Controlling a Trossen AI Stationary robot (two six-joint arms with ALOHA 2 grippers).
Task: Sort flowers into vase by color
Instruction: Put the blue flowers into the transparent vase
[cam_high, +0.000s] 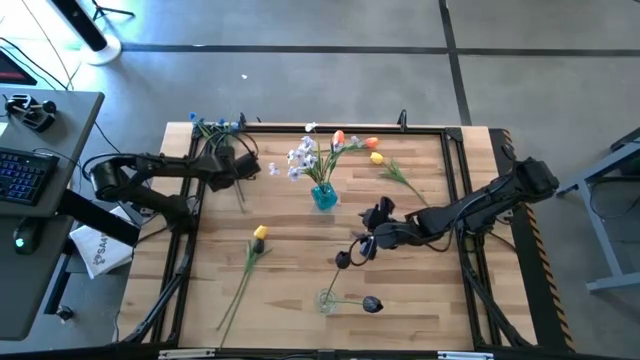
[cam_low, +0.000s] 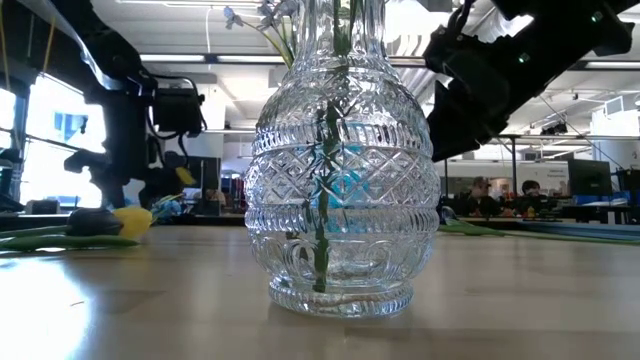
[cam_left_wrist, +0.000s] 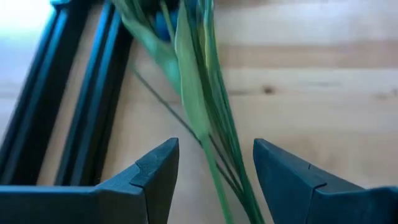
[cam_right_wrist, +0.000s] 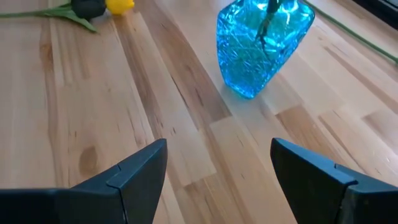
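Left gripper (cam_left_wrist: 214, 171) at desk (cam_high: 290, 225) far-left corner, jaws open astride the green stems of the blue flower spray (cam_high: 218, 127). Right gripper (cam_right_wrist: 217, 171) right of centre, jaws open, empty. Blue vase (cam_high: 323, 196) holds white and orange flowers. Clear vase (cam_high: 328, 300) near edge; yellow tulip (cam_high: 259, 233) lies left.

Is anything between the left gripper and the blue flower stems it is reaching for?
Nothing visible is. The left gripper is open at the table's far left corner, and the blue flowers' green stems already run between its fingers on the bare wood. The black frame rail lies beside them, not across the path.
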